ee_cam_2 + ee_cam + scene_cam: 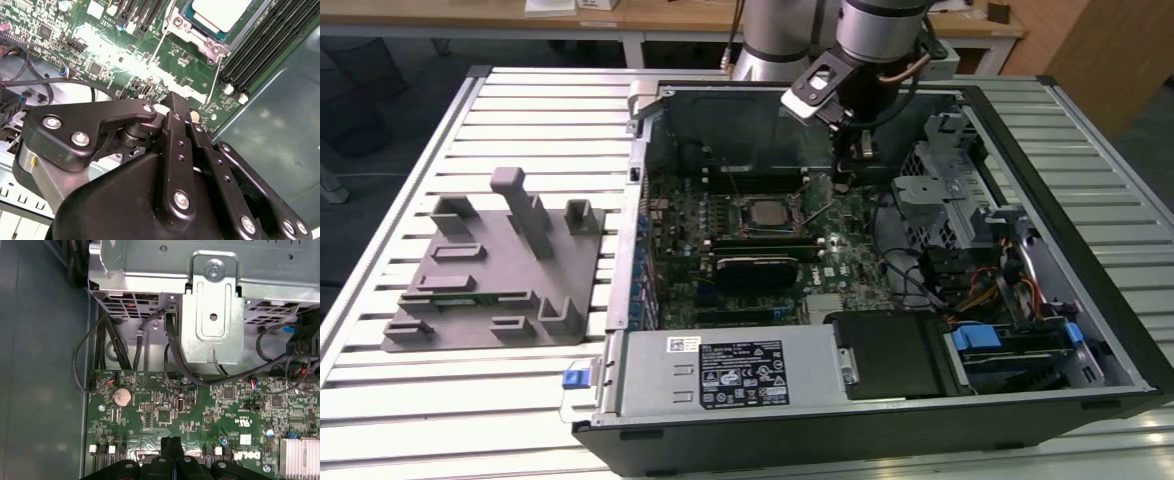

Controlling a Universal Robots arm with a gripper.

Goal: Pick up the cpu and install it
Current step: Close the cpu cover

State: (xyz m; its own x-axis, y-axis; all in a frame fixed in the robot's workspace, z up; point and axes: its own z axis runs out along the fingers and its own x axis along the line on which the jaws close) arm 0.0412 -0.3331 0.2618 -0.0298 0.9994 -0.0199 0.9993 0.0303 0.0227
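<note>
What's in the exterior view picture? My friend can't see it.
A robot arm's gripper hangs inside an open computer case, over the green board and near the cpu seated in it. A grey tray lies on the slatted table at the exterior view's left.

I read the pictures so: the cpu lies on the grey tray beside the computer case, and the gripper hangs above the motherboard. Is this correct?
Not quite. The cpu lies in the socket on the motherboard, inside the computer case, not on the grey tray; the exterior view shows this. The gripper does hang above the motherboard.
</note>
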